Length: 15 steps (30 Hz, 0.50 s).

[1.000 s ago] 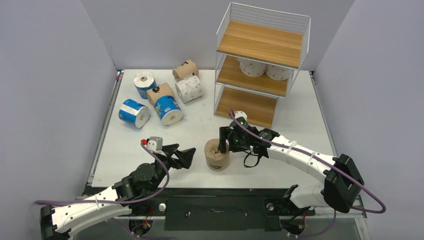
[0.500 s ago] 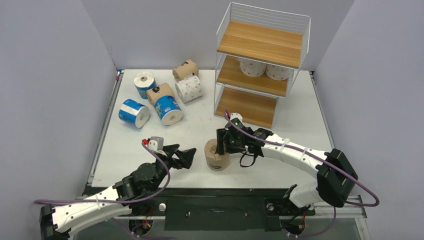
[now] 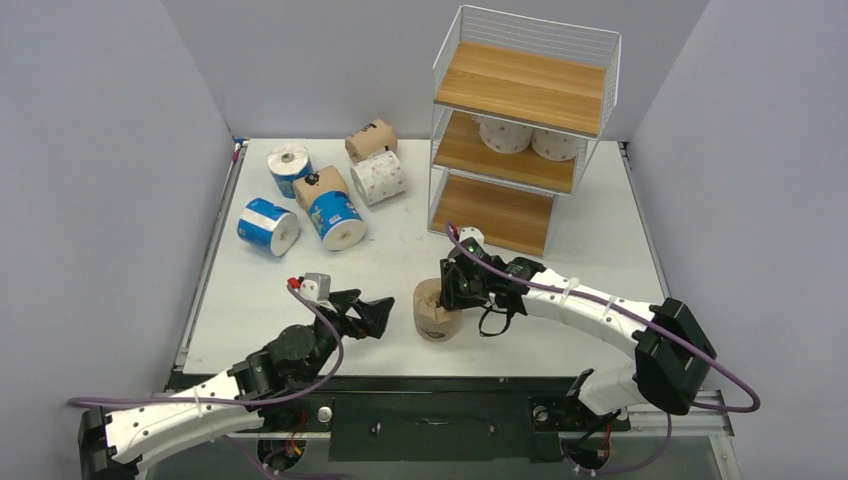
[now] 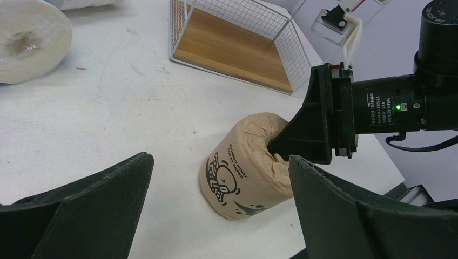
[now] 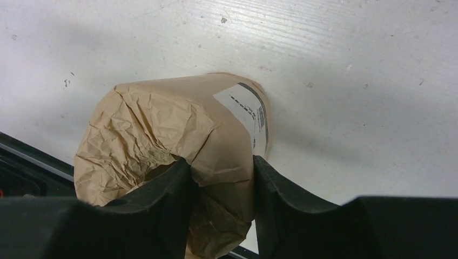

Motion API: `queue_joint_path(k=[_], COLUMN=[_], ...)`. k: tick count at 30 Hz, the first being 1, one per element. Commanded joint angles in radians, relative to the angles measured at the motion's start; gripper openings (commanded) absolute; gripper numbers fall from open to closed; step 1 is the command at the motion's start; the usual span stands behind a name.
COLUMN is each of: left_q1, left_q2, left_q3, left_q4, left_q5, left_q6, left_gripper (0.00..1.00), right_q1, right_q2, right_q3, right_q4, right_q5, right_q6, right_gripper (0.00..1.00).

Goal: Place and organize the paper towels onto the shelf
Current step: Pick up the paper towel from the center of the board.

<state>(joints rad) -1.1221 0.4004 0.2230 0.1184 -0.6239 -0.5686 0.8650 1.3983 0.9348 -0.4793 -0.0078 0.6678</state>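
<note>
My right gripper (image 3: 449, 290) is shut on the wall of a brown roll (image 3: 434, 312), one finger in its core hole and one outside (image 5: 219, 178). The roll stands tilted near the table's front edge and shows its black mark in the left wrist view (image 4: 246, 167). My left gripper (image 3: 372, 312) is open and empty just left of it. Two white dotted rolls (image 3: 527, 138) stand on the middle board of the shelf (image 3: 520, 120). Two brown rolls (image 3: 370, 138), one white dotted roll (image 3: 378, 178) and three blue-and-white rolls (image 3: 336, 218) lie at the table's back left.
The shelf's bottom board (image 3: 497, 212) lies just behind the right arm, and shows in the left wrist view (image 4: 229, 47). The table's front edge (image 3: 400, 372) runs close below the held roll. Grey walls stand on both sides.
My right gripper has closed in on the brown roll's wall and tipped the roll slightly. The left gripper has barely shifted.
</note>
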Motion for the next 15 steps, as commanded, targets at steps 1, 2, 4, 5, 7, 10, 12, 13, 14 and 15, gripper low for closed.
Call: queue_joint_path(k=[1, 2, 4, 5, 7, 10, 12, 13, 14, 15], left_q1=[0.004, 0.004, 0.005, 0.005, 0.005, 0.005, 0.005, 0.005, 0.006, 0.008], left_q2=[0.026, 0.041, 0.068, 0.078, 0.109, 0.166, 0.203, 0.218, 0.246, 0.262], left_q3=[0.018, 0.028, 0.047, 0.055, 0.080, 0.130, 0.164, 0.175, 0.203, 0.217], left_q4=[0.077, 0.092, 0.112, 0.119, 0.141, 0.186, 0.226, 0.242, 0.273, 0.290], left_q5=[0.012, 0.015, 0.019, 0.020, 0.025, 0.030, 0.030, 0.026, 0.023, 0.020], left_q6=[0.015, 0.027, 0.047, 0.056, 0.079, 0.120, 0.152, 0.166, 0.196, 0.211], left_gripper=[0.96, 0.96, 0.96, 0.96, 0.96, 0.96, 0.96, 0.96, 0.96, 0.96], right_q1=[0.003, 0.001, -0.002, -0.004, -0.011, -0.020, -0.028, -0.034, -0.038, -0.045], right_q2=[-0.085, -0.096, -0.128, -0.150, -0.184, -0.239, -0.271, -0.281, -0.297, -0.304], right_q3=[0.056, 0.060, 0.068, 0.072, 0.085, 0.130, 0.180, 0.224, 0.249, 0.297], right_q4=[-0.042, -0.050, -0.071, -0.086, -0.111, -0.172, -0.225, -0.246, -0.289, -0.311], right_q5=[0.061, 0.072, 0.083, 0.087, 0.101, 0.128, 0.153, 0.173, 0.183, 0.205], right_q6=[-0.005, -0.005, -0.009, -0.009, -0.013, -0.027, -0.043, -0.049, -0.062, -0.070], right_gripper=[0.34, 0.33, 0.31, 0.30, 0.29, 0.29, 0.28, 0.28, 0.28, 0.28])
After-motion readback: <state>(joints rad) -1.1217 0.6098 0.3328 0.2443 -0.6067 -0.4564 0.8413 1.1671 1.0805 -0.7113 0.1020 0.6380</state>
